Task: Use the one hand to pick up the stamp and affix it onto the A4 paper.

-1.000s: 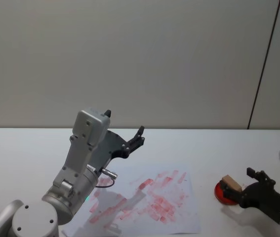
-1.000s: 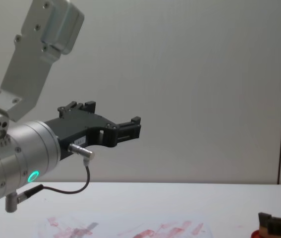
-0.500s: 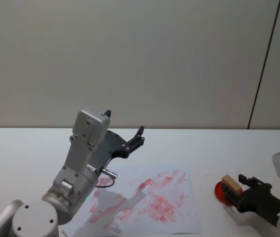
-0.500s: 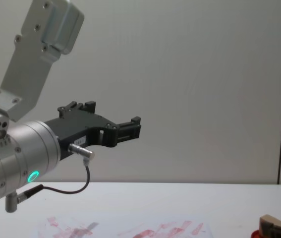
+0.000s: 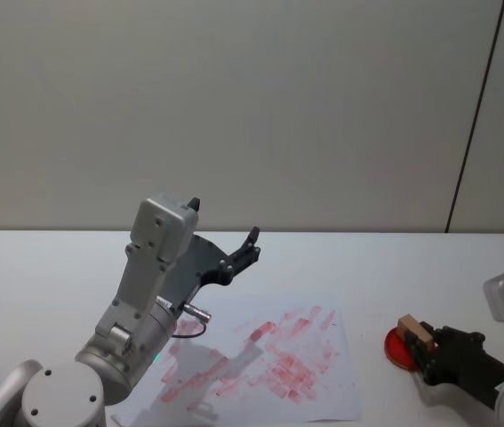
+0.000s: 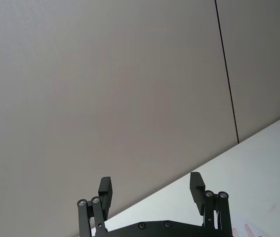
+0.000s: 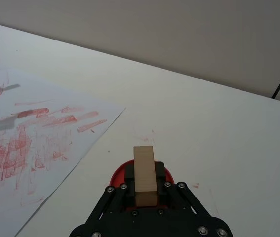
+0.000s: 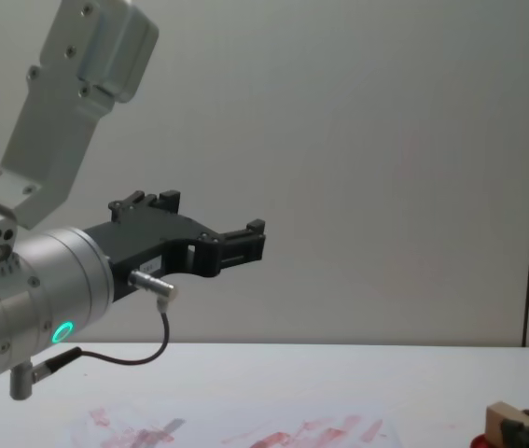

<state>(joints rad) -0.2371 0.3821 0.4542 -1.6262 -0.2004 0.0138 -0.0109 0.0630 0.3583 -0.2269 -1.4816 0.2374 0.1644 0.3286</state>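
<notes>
The right gripper (image 5: 425, 350) has its jaws closed on the wooden stamp (image 7: 144, 175), over the red ink pad (image 5: 397, 350), just right of the paper (image 5: 274, 360). The left gripper (image 6: 150, 186) hangs raised, jaws wide.

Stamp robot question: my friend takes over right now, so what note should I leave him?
Right pincer: shut on the stamp, at the red ink pad, to the right of the A4 paper. The stamp is not yet lifted off the pad.
Left pincer: open, held up in the air on the left, idle.
Done: the stamp is gripped.
Left to do: carry it over to the paper, which already bears many red marks, and press it down.
</notes>
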